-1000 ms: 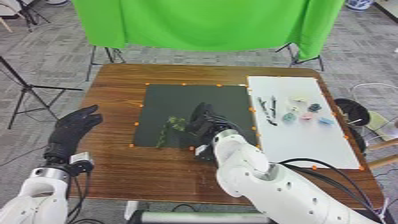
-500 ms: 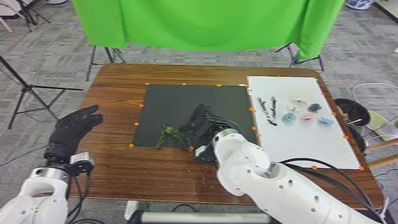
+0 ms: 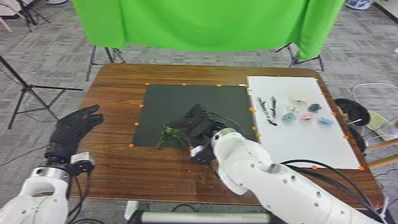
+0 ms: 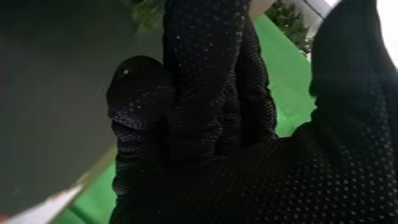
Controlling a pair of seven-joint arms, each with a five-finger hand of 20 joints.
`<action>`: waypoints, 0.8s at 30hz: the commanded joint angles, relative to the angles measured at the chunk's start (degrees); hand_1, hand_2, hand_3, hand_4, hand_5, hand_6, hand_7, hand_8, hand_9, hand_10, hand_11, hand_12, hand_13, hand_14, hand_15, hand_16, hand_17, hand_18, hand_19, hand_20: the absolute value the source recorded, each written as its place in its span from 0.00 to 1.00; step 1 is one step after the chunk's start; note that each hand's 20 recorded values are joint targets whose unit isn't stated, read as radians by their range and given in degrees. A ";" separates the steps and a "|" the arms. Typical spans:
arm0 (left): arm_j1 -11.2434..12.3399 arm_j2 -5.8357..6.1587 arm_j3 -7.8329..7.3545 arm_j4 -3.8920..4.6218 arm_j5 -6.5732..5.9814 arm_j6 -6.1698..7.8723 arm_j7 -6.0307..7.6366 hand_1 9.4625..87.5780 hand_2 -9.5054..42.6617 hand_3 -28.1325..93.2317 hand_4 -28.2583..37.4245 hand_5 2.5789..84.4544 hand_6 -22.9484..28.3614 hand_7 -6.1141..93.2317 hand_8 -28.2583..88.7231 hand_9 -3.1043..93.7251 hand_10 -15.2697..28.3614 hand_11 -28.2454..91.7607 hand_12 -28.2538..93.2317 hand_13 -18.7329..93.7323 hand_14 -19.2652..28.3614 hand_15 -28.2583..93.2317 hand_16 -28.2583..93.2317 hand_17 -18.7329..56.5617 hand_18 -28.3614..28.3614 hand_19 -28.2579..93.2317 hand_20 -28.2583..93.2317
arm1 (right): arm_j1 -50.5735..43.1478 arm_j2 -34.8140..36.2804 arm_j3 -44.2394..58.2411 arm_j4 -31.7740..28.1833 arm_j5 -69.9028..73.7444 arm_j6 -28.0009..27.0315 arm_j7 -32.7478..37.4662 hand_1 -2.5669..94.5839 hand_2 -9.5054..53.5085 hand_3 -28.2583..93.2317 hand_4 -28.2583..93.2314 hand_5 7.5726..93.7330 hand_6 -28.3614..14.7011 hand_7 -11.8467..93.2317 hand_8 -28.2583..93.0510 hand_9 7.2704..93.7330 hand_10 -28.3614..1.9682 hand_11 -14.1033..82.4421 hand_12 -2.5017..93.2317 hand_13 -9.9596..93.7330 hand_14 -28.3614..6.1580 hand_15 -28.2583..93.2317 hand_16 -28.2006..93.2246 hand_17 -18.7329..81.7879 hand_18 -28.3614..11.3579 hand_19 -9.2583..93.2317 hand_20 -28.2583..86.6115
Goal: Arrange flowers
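Black-gloved right hand [image 3: 201, 121] over dark mat [image 3: 178, 97] by its near edge, fingers seemingly released, green sprig [image 3: 170, 134] beside

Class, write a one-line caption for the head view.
Arranging flowers: the right hand close by a leafy green sprig on the dark mat, small pastel pieces on a white sheet.

Greenery [image 3: 168, 135] on mat [image 3: 178, 100]; board [image 3: 320, 147] right of mat; small pieces [image 3: 306, 116] on board.

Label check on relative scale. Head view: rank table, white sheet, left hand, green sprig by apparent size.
Largest to smallest:
1. Table
2. White sheet
3. Left hand
4. Green sprig
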 commanded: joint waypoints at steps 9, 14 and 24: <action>-0.25 -0.15 0.40 0.50 0.18 -0.80 -0.69 0.23 0.00 0.81 0.11 0.56 0.49 0.22 0.18 0.53 0.64 0.41 0.35 0.50 0.72 0.38 0.24 0.33 0.71 0.31 0.38 | -1.58 1.12 2.21 1.48 -1.41 -7.00 -3.02 0.25 0.18 0.77 0.13 0.64 0.59 0.31 0.15 0.70 0.47 0.24 0.15 1.00 0.62 0.51 0.44 0.85 0.47 0.89 0.47; -0.02 -0.13 0.20 0.41 0.06 -0.86 -0.75 0.23 0.00 0.81 0.10 0.56 0.49 0.22 0.18 0.53 0.64 0.41 0.35 0.50 0.72 0.38 0.24 0.33 0.71 0.31 0.38 | -1.04 1.91 1.75 1.86 -4.14 -7.97 -3.65 0.24 0.19 0.76 0.13 0.63 0.60 0.30 0.15 0.69 0.47 0.23 0.14 1.00 0.62 0.52 0.44 0.85 0.46 0.90 0.46; -0.61 0.06 0.77 0.68 0.19 -1.12 -0.93 0.23 0.00 0.81 0.11 0.56 0.49 0.22 0.18 0.53 0.64 0.41 0.35 0.50 0.72 0.38 0.24 0.33 0.71 0.31 0.38 | 0.21 2.32 2.21 2.44 -6.16 -6.31 -3.23 0.23 0.18 0.77 0.13 0.62 0.60 0.29 0.16 0.66 0.47 0.23 0.13 1.00 0.62 0.51 0.45 0.85 0.46 0.91 0.45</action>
